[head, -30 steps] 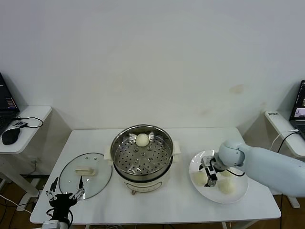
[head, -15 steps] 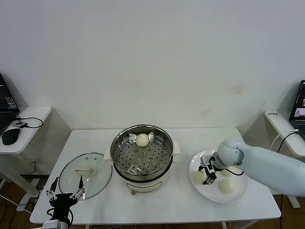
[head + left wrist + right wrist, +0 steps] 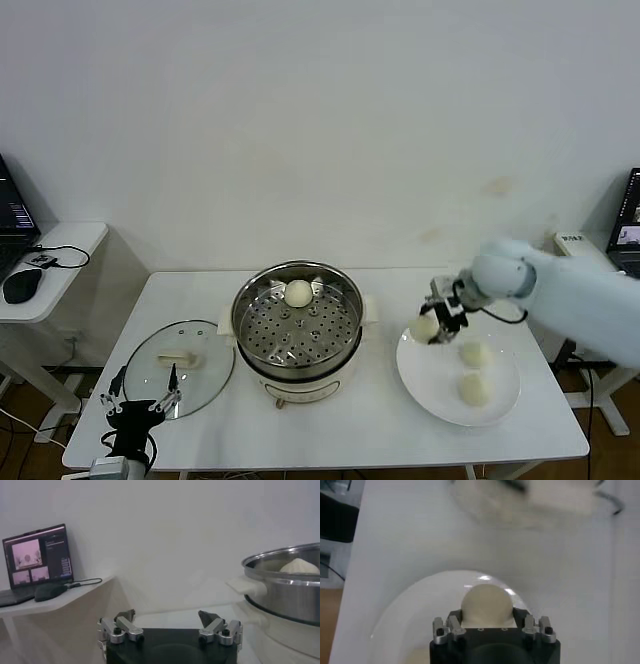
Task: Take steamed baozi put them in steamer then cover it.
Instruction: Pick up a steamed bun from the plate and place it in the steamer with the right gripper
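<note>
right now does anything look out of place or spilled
Nothing stands out. One bun sits in the steamer, two on the plate, the lid lies flat on the table, and the right claw holds a bun cleanly.

right hand (image 3: 487,621) clasping baozi (image 3: 487,605) (cream-white), above plate (image 3: 410,605)

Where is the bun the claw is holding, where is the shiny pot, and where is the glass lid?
held bun (image 3: 424,326), head view, on its rounded side.
steamer (image 3: 245,300), head view, on its steel rim.
glass lid (image 3: 210,380), head view, on bare glass.
</note>
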You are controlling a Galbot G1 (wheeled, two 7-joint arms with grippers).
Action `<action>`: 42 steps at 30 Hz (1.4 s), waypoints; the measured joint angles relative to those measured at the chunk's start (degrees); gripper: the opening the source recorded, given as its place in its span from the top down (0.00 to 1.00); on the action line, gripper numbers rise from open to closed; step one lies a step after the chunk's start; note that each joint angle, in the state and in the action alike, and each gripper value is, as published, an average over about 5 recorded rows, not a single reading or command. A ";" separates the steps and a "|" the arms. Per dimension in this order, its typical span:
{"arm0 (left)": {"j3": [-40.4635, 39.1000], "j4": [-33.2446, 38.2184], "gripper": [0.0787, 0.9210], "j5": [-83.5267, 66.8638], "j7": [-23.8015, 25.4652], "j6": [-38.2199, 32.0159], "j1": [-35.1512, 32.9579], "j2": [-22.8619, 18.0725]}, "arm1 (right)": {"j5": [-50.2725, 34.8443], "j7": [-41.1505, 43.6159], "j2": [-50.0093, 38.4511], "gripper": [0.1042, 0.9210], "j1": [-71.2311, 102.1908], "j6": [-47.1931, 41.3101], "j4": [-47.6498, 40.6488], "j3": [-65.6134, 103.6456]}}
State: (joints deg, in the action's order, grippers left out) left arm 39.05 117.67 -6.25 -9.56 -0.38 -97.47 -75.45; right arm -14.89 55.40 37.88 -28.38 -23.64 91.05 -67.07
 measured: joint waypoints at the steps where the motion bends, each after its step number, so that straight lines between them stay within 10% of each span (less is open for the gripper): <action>1: 0.01 0.02 0.12 -0.07 0.00 0.04 0.11 0.10 | -1.25 -0.31 0.81 0.35 -1.56 -0.51 0.34 -0.57; 17: 1.75 1.22 0.12 -0.92 0.04 0.02 -0.90 0.22 | -17.02 -9.25 22.35 0.35 -7.09 -10.09 -3.83 -3.54; 42: 4.62 2.36 0.12 -1.25 0.01 -0.26 -0.96 -0.27 | -17.76 -15.95 42.06 0.34 3.94 -16.58 -18.23 -4.24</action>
State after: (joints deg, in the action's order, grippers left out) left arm 43.67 120.03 -7.50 -9.55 -0.65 -98.43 -75.72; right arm -32.65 39.45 79.94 -24.45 -40.22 72.82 -71.30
